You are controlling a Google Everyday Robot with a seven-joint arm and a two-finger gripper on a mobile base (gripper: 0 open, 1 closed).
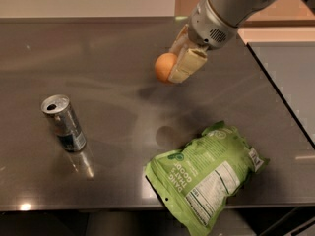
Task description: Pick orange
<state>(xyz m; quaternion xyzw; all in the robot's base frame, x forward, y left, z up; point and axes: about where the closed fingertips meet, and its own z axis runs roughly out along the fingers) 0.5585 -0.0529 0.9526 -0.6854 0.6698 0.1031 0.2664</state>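
Observation:
The orange (pixel 163 66) is a small round fruit held between the cream fingers (pixel 188 64) of my gripper (pixel 173 69). It hangs in the air above the dark table (pixel 113 58), with its shadow on the surface below. The gripper is shut on the orange and comes in from the upper right on the grey arm (pixel 221 14). The right side of the orange is hidden by the near finger.
A silver drink can (pixel 64 123) stands upright at the left. A green snack bag (pixel 206 171) lies flat at the front right, reaching the table's front edge. The table's right edge runs diagonally at the right.

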